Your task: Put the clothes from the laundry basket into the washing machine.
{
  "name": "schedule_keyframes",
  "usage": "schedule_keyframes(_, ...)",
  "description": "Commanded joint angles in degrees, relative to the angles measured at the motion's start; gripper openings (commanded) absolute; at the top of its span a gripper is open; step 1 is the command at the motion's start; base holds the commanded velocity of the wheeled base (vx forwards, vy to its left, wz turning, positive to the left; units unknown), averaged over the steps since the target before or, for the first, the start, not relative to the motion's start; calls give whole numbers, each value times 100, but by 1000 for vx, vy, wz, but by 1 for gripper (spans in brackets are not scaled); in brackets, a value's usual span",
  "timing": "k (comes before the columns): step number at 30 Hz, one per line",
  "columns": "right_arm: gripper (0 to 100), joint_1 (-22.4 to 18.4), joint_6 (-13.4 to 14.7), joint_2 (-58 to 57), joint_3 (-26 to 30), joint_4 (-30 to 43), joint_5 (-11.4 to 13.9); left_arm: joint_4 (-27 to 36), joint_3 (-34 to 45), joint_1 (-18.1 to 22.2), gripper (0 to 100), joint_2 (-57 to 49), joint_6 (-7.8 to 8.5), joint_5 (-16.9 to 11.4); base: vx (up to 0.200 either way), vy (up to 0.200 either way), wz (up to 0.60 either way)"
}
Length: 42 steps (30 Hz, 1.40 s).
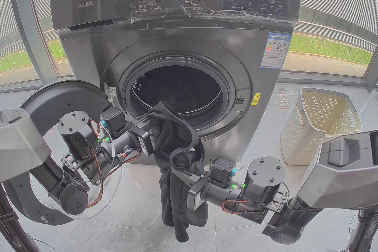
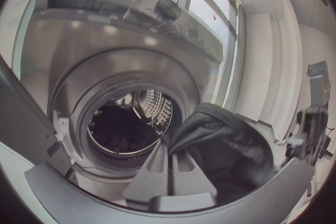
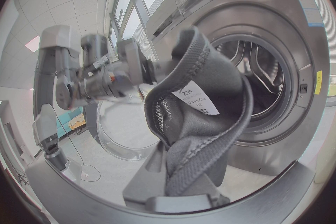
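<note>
In the head view, the left gripper (image 1: 151,130) is pinching the top edge of a black garment (image 1: 177,146) right at the lip of the washing machine (image 1: 252,48), probably about to let go of that end and take hold again. The right gripper (image 1: 186,181) is clamping the same garment lower down, taking up some of the cloth, though the tail is hanging toward the floor. The door (image 1: 59,101) is standing wide open on the left, and the laundry basket (image 1: 327,93) is sitting well apart on the right, looking empty.

In the left wrist view, the fingers (image 2: 154,172) are nearly shut on a fold of cloth, pointing at the opening, where dark clothes are lying.

In the right wrist view, a seamed band of the garment is running between the closed fingers (image 3: 154,168).
</note>
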Motion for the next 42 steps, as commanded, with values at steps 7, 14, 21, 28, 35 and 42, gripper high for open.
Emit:
schedule_keyframes(7,0,-267,19,-237,-8,12,-11,-6,237,188,100,529,38,9,0,0,0)
schedule_keyframes(14,0,-557,115,-202,-306,100,-248,-14,1406,-58,100,502,302,-457,0,0,0)
schedule_keyframes(21,0,-548,142,-140,-359,100,-266,-14,1661,-242,100,494,495,-720,0,0,0)
schedule_keyframes(28,0,-461,133,-132,-473,109,-266,-14,1573,-603,100,599,495,-896,0,0,0)
schedule_keyframes(35,0,-250,133,-123,-491,91,-257,-14,861,-735,100,977,434,-782,0,0,0)
schedule_keyframes(42,0,-144,133,-167,-438,73,-248,-14,360,-664,100,1372,407,-509,0,0,0)
